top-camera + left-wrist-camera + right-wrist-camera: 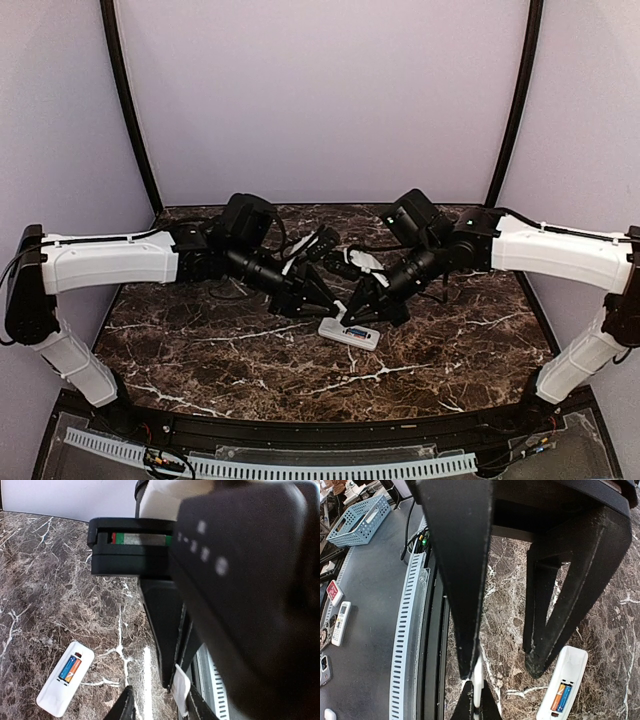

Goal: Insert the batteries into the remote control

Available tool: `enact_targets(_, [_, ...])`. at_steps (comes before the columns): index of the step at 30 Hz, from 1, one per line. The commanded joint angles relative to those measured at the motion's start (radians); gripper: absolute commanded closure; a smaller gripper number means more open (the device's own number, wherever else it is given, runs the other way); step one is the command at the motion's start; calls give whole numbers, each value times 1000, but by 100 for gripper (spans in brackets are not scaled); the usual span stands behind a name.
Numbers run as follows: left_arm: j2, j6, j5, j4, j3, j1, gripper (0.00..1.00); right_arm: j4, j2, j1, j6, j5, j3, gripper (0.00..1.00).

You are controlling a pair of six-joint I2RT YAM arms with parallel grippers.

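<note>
Two batteries (560, 697) are sitting in the open bay of the remote control (563, 680), which is lying on the table (200, 340) just below both arms, long axis crosswise, nearer the right gripper (477, 701), which is pinching a thin white piece (478, 677) while the left gripper (160, 707) is hanging part-open.

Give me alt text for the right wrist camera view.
A white remote control lies back-up on the marble table, two batteries showing in its open compartment. The right end effector pinches a thin white piece beside it.
</note>
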State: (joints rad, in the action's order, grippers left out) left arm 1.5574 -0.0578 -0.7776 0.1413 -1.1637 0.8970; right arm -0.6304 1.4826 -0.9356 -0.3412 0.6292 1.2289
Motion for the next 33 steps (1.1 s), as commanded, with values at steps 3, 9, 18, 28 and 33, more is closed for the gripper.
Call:
enact_targets(3, [4, 22, -18, -48, -15, 9, 71, -1, 25, -12, -26, -14, 39, 100])
enact_targets(9, [3, 17, -27, -57, 2, 9, 96, 24, 14, -12, -22, -28, 38, 100])
enact_targets(18, [-43, 117, 52, -225, 67, 10, 100, 130, -41, 9, 62, -161, 15, 66])
enact_targets(28, [-172, 284, 347, -699, 229, 8, 100, 748, -261, 110, 541, -172, -267, 45])
enact_targets(33, [-168, 369, 389, -948, 283, 8, 100, 1004, -247, 110, 791, -195, -346, 32])
